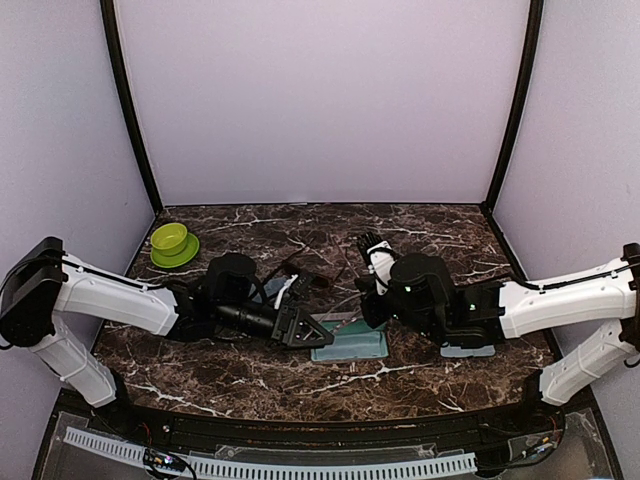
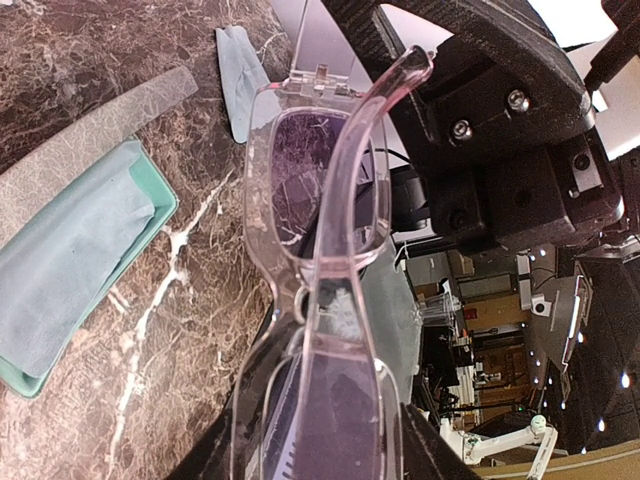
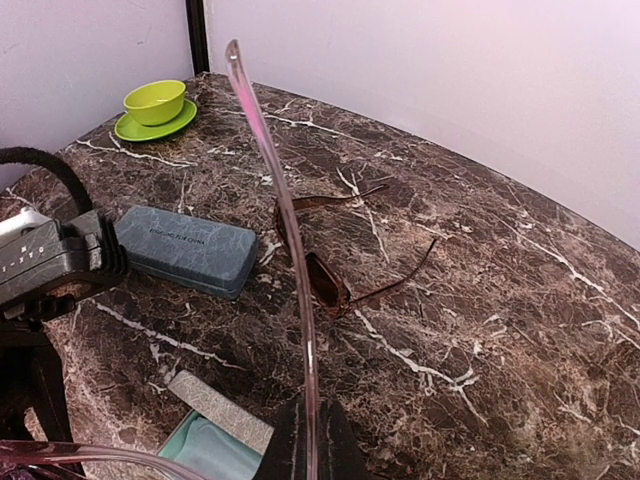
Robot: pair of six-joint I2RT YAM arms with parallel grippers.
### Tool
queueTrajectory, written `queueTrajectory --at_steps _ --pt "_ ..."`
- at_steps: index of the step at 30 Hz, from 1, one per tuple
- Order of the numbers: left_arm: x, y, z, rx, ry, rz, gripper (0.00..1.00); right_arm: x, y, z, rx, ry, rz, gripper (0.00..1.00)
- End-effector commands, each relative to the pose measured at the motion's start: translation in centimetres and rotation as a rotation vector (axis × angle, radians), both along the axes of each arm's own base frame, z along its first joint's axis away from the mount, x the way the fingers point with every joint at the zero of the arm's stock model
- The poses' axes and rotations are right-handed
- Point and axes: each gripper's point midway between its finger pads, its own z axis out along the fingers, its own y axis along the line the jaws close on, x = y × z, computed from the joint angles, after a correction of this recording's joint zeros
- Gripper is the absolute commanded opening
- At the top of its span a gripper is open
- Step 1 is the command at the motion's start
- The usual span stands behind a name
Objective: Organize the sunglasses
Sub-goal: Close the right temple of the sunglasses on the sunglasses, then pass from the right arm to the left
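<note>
Purple-tinted sunglasses (image 2: 320, 230): hanging mid-frame, near the green tray (image 2: 168, 212). Right gripper (image 3: 305, 440) is pinching one temple. Left gripper (image 1: 318, 332) is sitting at the frame, grasp indiscernible. Probably folding; next needs a gentle temple swing.

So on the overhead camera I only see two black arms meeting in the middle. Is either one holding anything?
Observer: Yes. The right gripper is pinched shut on one clear pink side arm of the purple-tinted sunglasses.
Operator: Is there a second pair? The arms block my view.
Observer: Yes, the brown sunglasses lie on the table with both side arms unfolded, beside the blue-grey case.
</note>
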Motion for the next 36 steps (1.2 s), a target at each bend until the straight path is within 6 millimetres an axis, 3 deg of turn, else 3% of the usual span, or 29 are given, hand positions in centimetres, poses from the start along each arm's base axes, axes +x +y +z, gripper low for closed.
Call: queueTrajectory --at_steps 1,12,21,36 --pt "0.2 -0.2 1.2 -0.051 -0.030 -0.008 0.40 -0.2 0.1 0.8 0.041 -0.017 -0.006 0.00" --pt "0.5 0.1 1.4 -0.045 -0.058 0.013 0.20 -0.2 0.0 0.4 0.034 -0.006 -0.011 0.06" --pt "0.7 0.3 1.0 -0.031 -0.062 0.024 0.01 -0.2 -0.3 0.5 0.040 0.010 -0.020 0.23" --pt "1.4 0.5 0.7 -0.006 -0.100 0.043 0.00 -0.3 -1.6 2.3 0.052 0.039 -0.029 0.42"
